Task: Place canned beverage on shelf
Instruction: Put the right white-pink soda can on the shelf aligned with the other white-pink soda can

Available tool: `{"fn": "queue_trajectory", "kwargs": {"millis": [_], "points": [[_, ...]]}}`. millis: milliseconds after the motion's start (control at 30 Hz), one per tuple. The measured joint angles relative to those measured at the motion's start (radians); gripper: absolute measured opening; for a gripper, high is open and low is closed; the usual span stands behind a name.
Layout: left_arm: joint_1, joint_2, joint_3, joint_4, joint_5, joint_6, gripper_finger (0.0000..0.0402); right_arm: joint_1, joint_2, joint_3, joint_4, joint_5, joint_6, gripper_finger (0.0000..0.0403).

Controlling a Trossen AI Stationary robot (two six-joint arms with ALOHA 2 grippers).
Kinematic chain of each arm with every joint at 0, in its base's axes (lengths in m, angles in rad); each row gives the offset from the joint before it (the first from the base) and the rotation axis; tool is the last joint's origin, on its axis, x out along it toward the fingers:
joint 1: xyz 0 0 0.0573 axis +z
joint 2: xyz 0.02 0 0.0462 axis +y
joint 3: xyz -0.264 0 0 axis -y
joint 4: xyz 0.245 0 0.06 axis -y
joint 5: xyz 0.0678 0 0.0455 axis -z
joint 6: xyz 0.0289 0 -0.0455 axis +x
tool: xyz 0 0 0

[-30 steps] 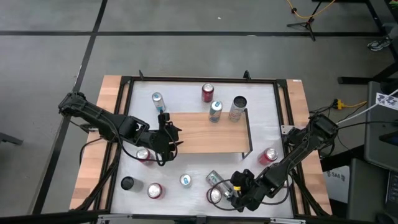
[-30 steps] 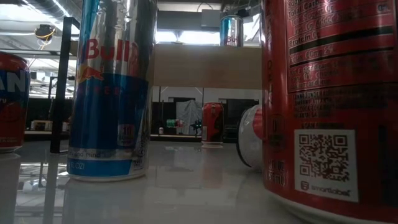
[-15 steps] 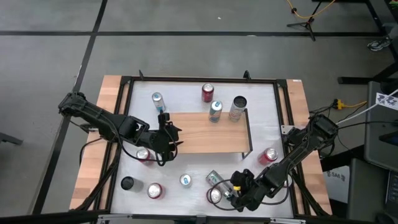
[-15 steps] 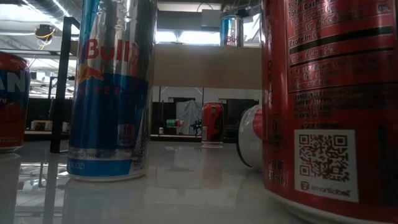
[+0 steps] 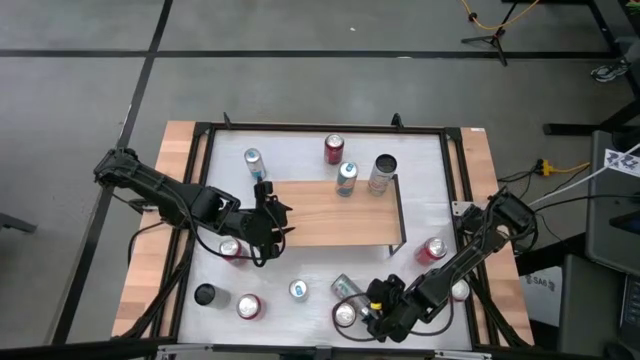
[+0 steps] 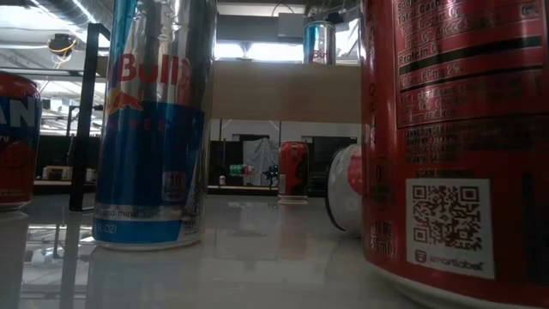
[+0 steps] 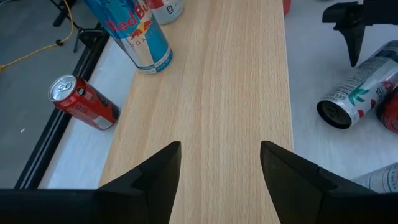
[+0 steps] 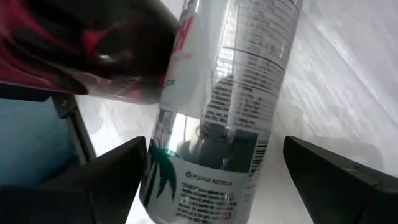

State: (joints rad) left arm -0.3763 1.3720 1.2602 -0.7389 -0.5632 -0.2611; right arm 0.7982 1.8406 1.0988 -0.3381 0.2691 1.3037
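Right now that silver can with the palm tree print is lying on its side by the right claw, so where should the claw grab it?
Probably across the middle of its round body. The silver can lies tipped over, so its ends point sideways. The open right gripper already has a finger on either side, so coming straight on and closing across the width looks best.

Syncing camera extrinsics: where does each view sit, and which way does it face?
High: overhead, straight down; both arms, left gripper over the light wooden shelf.
Low: tabletop height, level across; tall blue-silver can, no arms.
Left wrist: along the shelf, own open fingers.
Right wrist: close on lying white-silver can, flanked by open fingers.
Shared: high and left wrist both show shelf.
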Motion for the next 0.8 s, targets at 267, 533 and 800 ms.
{"fn": "queue_trajectory", "kwargs": {"millis": [267,533,800], "points": [[0.000,0.000,0.000,0.000,0.000,0.000,0.0211,-0.002,0.022,0.000,-0.012,0.008,0.055,0.0369],[0.000,0.000,0.000,0.000,0.000,0.000,0.0211,-0.003,0.022,0.000,-0.018,0.018,0.059,0.0314],[0.000,0.000,0.000,0.000,0.000,0.000,0.0212,-0.008,0.020,0.000,-0.014,0.026,0.062,0.0237]]}}
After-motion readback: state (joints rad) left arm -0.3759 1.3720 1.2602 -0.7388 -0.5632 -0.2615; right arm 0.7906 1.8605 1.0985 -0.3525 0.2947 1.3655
